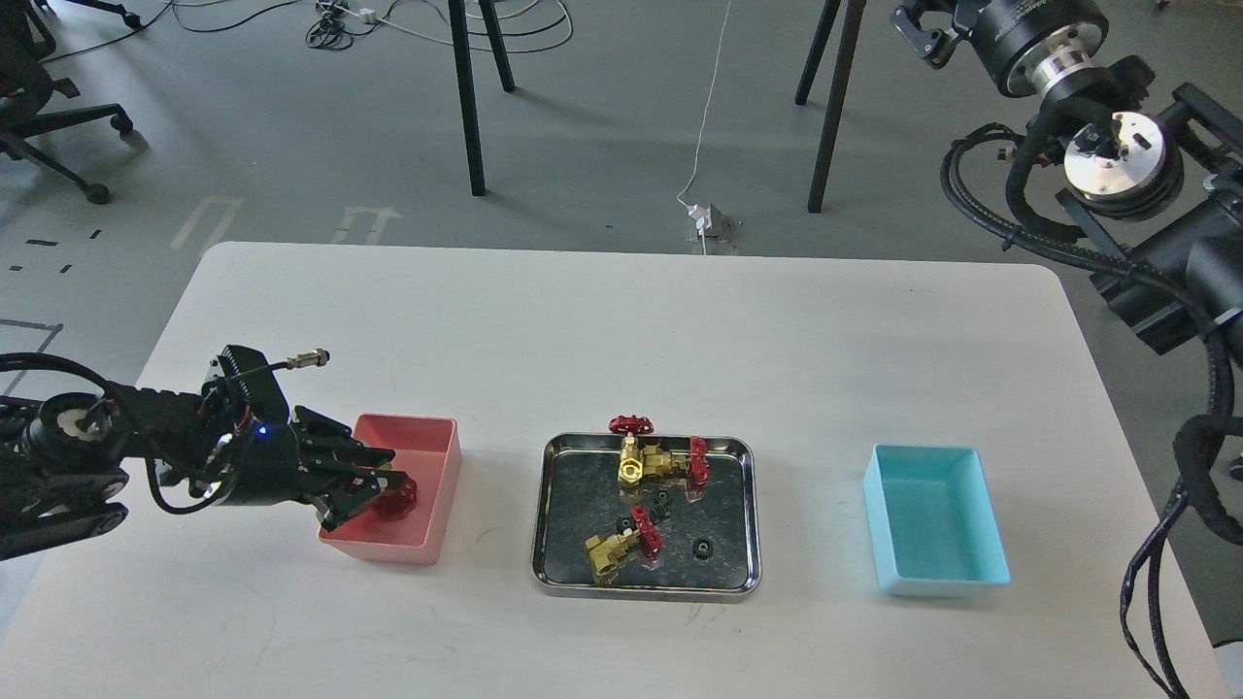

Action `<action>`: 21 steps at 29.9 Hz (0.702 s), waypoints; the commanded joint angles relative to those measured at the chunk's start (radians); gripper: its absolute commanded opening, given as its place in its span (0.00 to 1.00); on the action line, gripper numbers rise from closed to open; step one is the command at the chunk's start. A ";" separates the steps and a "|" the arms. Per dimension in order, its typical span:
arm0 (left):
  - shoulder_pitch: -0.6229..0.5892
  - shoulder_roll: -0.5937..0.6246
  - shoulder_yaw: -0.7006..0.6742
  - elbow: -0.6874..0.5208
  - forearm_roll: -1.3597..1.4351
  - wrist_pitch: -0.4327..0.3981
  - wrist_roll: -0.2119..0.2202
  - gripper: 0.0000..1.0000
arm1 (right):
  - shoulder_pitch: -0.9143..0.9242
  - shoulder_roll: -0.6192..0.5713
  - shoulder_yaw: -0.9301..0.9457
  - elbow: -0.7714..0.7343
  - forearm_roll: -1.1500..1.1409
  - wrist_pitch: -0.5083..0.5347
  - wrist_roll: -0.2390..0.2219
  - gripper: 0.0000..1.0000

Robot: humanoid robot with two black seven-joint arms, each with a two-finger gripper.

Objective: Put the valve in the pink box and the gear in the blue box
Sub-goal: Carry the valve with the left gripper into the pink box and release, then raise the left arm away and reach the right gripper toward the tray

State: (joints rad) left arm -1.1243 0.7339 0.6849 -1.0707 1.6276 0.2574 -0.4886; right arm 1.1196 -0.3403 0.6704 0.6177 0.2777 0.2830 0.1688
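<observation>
My left gripper (386, 492) reaches down into the pink box (432, 456) at the left and is opening to let go of a valve (398, 497), of which only the dark red handwheel shows. Three more valves lie in the steel tray (742, 515): two at the back (641, 464) and one at the front left (610, 551). Two black gears (699, 549) (661, 503) lie in the tray too. The blue box (932, 524) stands empty at the right. My right gripper (918, 27) is raised at the top right, far from the table; its fingers cannot be told apart.
The tray sits mid-table between the two boxes. My right arm, with its cables (1146, 243), hangs along the right edge. Chair and stand legs (466, 97) are on the floor beyond the table's far edge.
</observation>
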 commanded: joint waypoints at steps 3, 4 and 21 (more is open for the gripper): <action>0.001 0.016 -0.057 -0.029 -0.006 -0.009 0.000 0.85 | -0.014 -0.002 -0.011 0.004 -0.005 0.001 0.000 1.00; -0.002 0.021 -0.070 -0.041 -0.006 -0.010 0.000 0.86 | -0.015 -0.005 -0.018 0.008 -0.009 0.002 -0.003 1.00; -0.031 0.236 -0.912 -0.255 -0.978 -0.613 0.000 0.94 | 0.250 -0.141 -0.846 0.488 -1.409 0.097 -0.048 1.00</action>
State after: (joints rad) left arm -1.1565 0.9697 -0.1333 -1.3242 0.9348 -0.2378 -0.4885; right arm 1.2808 -0.4942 0.0106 0.9904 -0.9477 0.3598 0.1219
